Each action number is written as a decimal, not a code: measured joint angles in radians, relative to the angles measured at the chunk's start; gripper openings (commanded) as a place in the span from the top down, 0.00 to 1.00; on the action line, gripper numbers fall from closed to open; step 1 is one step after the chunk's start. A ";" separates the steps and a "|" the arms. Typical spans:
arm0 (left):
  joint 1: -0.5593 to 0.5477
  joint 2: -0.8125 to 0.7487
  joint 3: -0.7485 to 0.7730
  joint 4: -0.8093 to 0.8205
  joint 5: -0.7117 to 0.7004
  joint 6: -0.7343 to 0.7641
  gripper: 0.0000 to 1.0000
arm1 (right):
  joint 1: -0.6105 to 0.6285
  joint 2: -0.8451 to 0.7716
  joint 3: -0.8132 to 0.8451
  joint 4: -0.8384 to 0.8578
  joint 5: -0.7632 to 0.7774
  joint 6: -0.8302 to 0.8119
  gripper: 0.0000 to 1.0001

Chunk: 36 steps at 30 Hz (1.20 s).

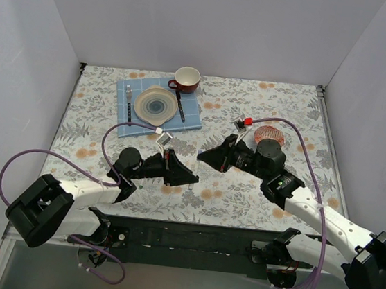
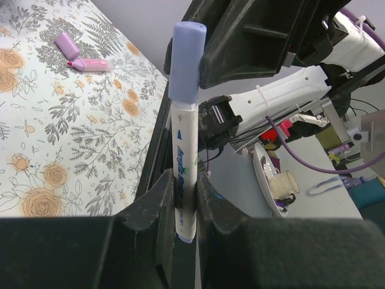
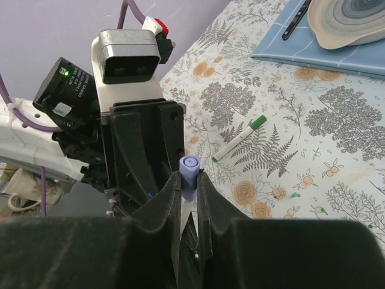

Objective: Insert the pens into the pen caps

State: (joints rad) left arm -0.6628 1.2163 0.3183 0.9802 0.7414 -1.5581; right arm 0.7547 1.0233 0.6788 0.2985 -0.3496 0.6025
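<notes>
Pale, bare walls close in the table (image 1: 243,192) on its left, far and right sides, and a floral cloth covers it from edge to edge. Over the middle of the table, a little toward the near edge, the two arms meet tip to tip. The left tool (image 2: 185,186) is pinched tight on the lower barrel of a white pen (image 2: 183,156). The pen stands out beyond the tool's fingers and carries a lilac cap (image 2: 185,60) on its far end. The right tool (image 3: 190,180) comes in from the other side, its fingers drawn in close against that capped end, so the pen hangs in the air between the two. Down on the table, a slim white pen with a green tip (image 3: 240,138) lies flat, off from the corner of a blue placemat (image 1: 189,116). Farther along lies a pink pen (image 2: 90,63) with a loose cap (image 2: 63,41) just beside it. The placemat sits toward the far left corner under a plate (image 1: 156,104), a fork (image 1: 128,102) and a knife (image 1: 180,105). A red cup (image 1: 186,79) stands at the mat's far edge, and a pink ribbed object (image 1: 269,134) lies toward the right edge.
</notes>
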 measured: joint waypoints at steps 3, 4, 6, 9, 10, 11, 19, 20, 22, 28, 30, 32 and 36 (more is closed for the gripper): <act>0.000 -0.003 0.000 0.000 -0.003 0.008 1.00 | 0.001 -0.001 -0.011 0.025 -0.005 0.024 0.99; 0.000 -0.004 0.000 0.000 -0.005 0.011 1.00 | 0.002 -0.002 -0.018 0.037 -0.004 0.031 0.99; -0.002 -0.007 0.000 -0.002 -0.005 0.018 1.00 | 0.008 -0.005 -0.032 0.061 0.003 0.047 0.97; -0.002 -0.018 0.003 -0.021 -0.005 0.037 1.00 | 0.019 -0.011 -0.039 0.069 0.018 0.056 0.87; -0.003 -0.022 0.010 -0.042 -0.005 0.048 1.00 | 0.022 -0.013 -0.038 0.064 0.028 0.056 0.82; -0.003 -0.024 0.022 -0.068 -0.005 0.062 1.00 | 0.024 -0.015 -0.037 0.058 0.040 0.056 0.78; 0.000 -0.104 0.171 -0.262 -0.054 0.203 1.00 | 0.051 -0.057 0.013 -0.075 0.058 0.052 0.37; 0.000 -0.118 0.186 -0.279 -0.056 0.220 1.00 | 0.053 -0.064 0.023 -0.082 0.057 0.053 0.36; 0.000 -0.151 0.216 -0.320 -0.058 0.260 1.00 | 0.053 -0.078 0.049 -0.095 0.059 0.051 0.33; 0.000 -0.224 0.240 -0.393 -0.052 0.340 1.00 | 0.053 -0.115 0.147 -0.097 0.068 0.013 0.29; 0.000 -0.234 0.240 -0.395 -0.048 0.347 1.00 | 0.053 -0.119 0.178 -0.095 0.068 -0.008 0.28; 0.000 -0.239 0.239 -0.395 -0.041 0.350 1.00 | 0.053 -0.119 0.204 -0.094 0.068 -0.027 0.28; 0.000 -0.239 0.238 -0.393 -0.019 0.350 1.00 | 0.053 -0.114 0.229 -0.087 0.064 -0.056 0.28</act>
State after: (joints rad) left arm -0.6632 0.9775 0.5560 0.5877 0.7227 -1.2079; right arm 0.8074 0.9096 0.9073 0.2119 -0.2852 0.5465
